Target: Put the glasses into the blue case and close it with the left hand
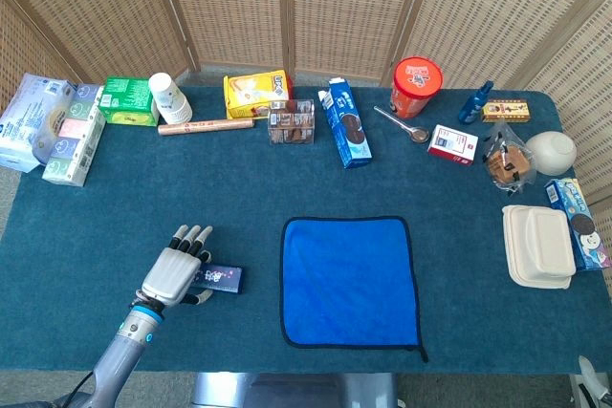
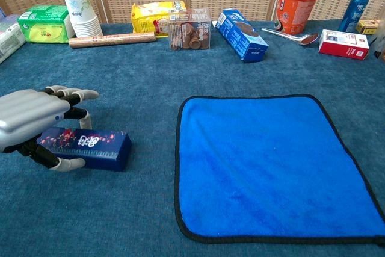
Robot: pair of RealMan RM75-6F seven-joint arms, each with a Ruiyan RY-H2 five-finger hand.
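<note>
The dark blue case [image 1: 224, 279] [image 2: 99, 146] lies closed on the teal table, left of the blue cloth [image 1: 349, 280] [image 2: 271, 161]. My left hand [image 1: 172, 274] [image 2: 30, 118] covers the case's left end. Its fingers [image 2: 72, 95] curl over the far side and the thumb [image 2: 67, 164] presses the near side, so it grips the case. No glasses show in either view. My right hand shows partly at the head view's lower right corner.
Along the back edge stand tissue packs [image 1: 57, 126], a green pack [image 1: 129, 99], paper cups [image 1: 169, 97], a yellow bag [image 1: 254, 91], a blue carton [image 1: 345, 125] and a red tub [image 1: 417, 85]. A white clamshell box [image 1: 538, 246] sits at the right.
</note>
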